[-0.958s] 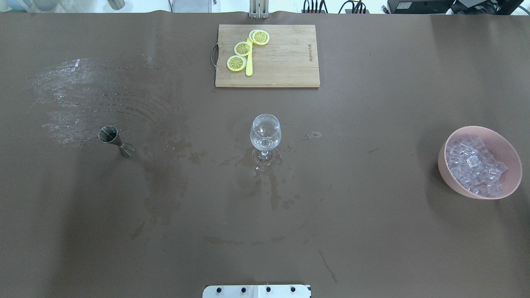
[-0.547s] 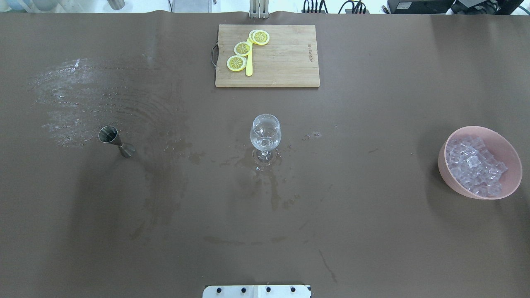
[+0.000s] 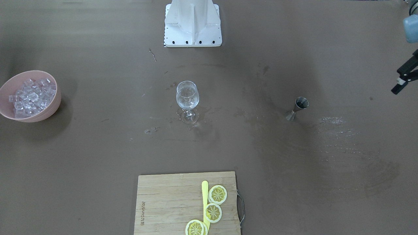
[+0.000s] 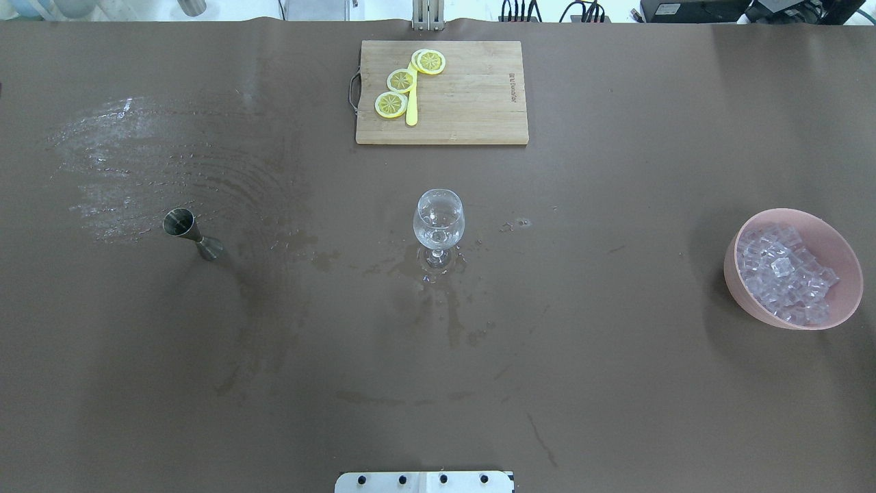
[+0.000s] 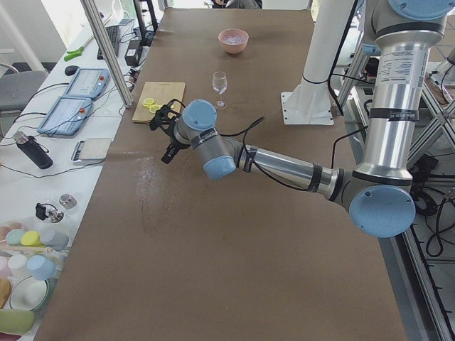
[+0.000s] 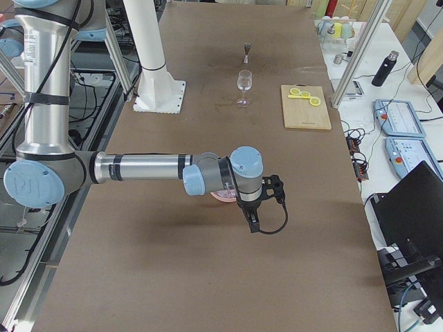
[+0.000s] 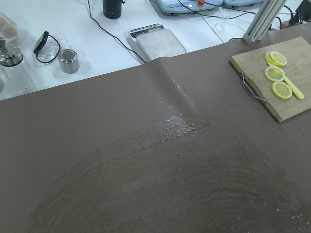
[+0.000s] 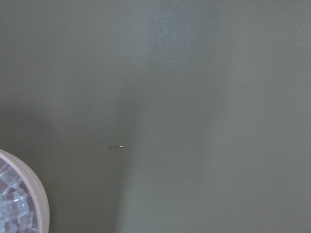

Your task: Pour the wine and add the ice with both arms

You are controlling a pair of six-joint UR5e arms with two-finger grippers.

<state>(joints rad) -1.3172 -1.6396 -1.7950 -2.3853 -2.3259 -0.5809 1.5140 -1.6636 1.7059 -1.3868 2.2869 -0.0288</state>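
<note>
A clear stemmed wine glass [image 4: 439, 220] stands upright mid-table on a wet patch; it also shows in the front view [image 3: 187, 97]. A steel jigger [image 4: 189, 232] stands to its left. A pink bowl [image 4: 738, 291] at the right holds the ice [image 4: 784, 270], many small clear cubes. The left gripper [image 5: 169, 150] hangs above the table's left end, beyond the jigger; its black edge shows in the front view [image 3: 399, 85]. The right gripper [image 6: 253, 223] hovers past the bowl at the right end. I cannot tell whether either is open or shut.
A wooden cutting board [image 4: 472, 103] with lemon slices [image 4: 402, 81] and a yellow knife lies at the far middle. Water streaks [image 4: 137, 164] cover the far left. The white stand base [image 3: 193, 27] sits at the robot's edge.
Nothing on the table has moved, and neither arm shows in the overhead view.
</note>
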